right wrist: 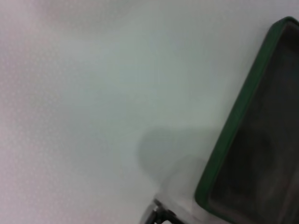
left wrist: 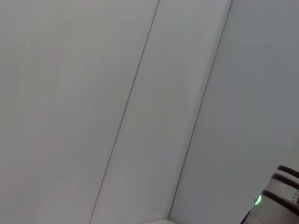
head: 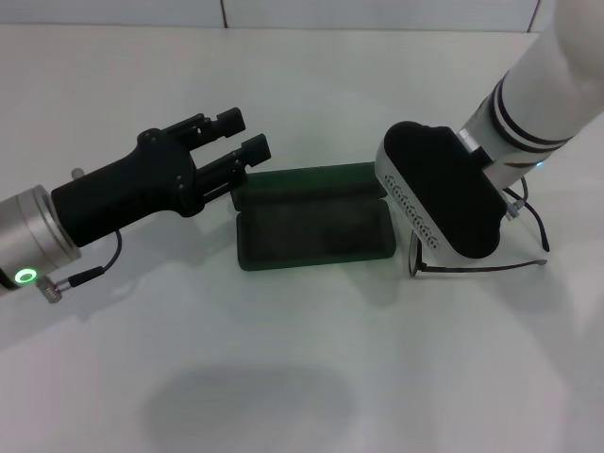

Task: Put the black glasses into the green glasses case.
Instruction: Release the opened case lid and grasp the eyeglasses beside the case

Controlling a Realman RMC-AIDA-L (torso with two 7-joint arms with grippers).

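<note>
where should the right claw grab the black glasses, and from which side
Probably from above, on the front frame near the lenses. The black glasses lie on the table just right of the open green glasses case, one slim temple stretched toward the right. The right claw is over the frame end, its fingers hidden. The thin temple looks likelier to slip or flex than the frame.
</note>
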